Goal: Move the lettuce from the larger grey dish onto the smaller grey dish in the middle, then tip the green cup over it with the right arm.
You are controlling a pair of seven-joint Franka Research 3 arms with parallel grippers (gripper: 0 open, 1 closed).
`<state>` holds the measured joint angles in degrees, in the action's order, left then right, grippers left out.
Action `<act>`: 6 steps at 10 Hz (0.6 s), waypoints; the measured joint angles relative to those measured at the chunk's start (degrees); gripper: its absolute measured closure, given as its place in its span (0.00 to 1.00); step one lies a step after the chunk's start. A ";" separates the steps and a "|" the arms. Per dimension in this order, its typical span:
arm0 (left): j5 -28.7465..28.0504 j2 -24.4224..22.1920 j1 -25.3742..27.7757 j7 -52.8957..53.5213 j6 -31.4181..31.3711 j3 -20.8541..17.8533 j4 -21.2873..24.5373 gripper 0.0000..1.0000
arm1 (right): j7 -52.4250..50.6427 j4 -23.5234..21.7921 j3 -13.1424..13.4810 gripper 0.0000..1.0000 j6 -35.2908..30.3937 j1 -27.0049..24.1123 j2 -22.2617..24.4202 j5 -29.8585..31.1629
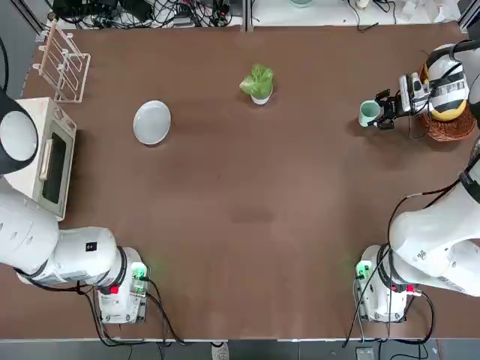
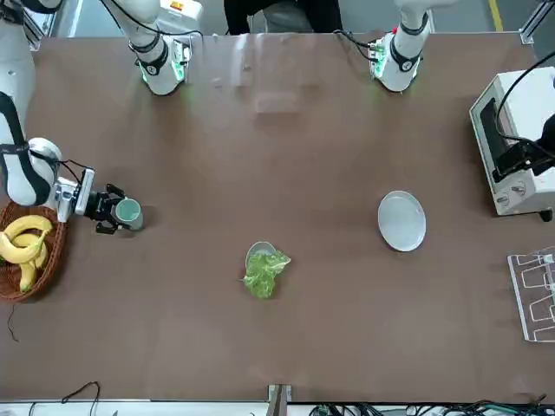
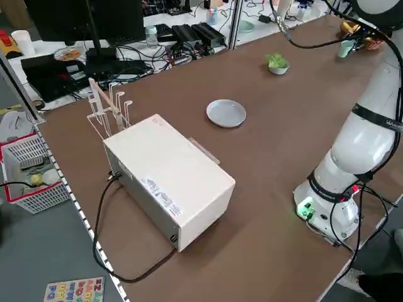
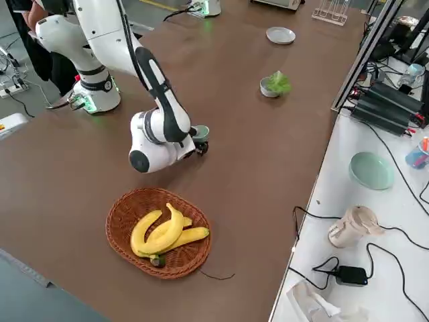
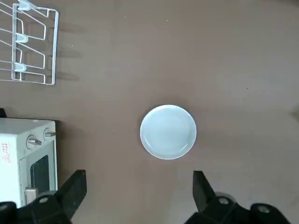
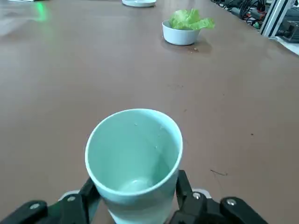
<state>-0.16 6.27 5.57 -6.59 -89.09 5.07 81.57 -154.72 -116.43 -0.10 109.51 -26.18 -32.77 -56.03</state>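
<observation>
The lettuce lies on top of the smaller grey dish at the far middle of the table, hanging over its rim. To the left, the larger grey dish stands bare. Near the right edge, my right gripper is shut on the green cup. The right wrist view shows the cup upright, mouth open and inside bare, with a finger on each side. My left gripper hangs open high above the larger grey dish.
A wicker basket of bananas sits just to the right of the right gripper at the table's right edge. A white toaster oven and a white wire rack stand along the left side.
</observation>
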 joint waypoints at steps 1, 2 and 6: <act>0.00 0.03 0.00 0.00 0.00 0.00 0.00 0.00 | 0.00 0.31 0.00 0.32 0.00 -0.15 -0.22 0.06; 0.00 0.05 0.00 0.00 0.00 0.00 0.00 0.00 | 0.00 0.45 0.00 0.32 0.02 -0.27 -0.26 0.09; 0.00 0.06 0.51 0.00 0.00 -0.04 0.00 0.00 | 0.02 0.57 0.01 0.10 0.04 -0.92 -0.40 0.12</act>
<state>-0.16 6.34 6.09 -6.59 -89.09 5.04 81.57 -154.70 -115.86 -0.09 109.55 -27.10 -33.17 -55.91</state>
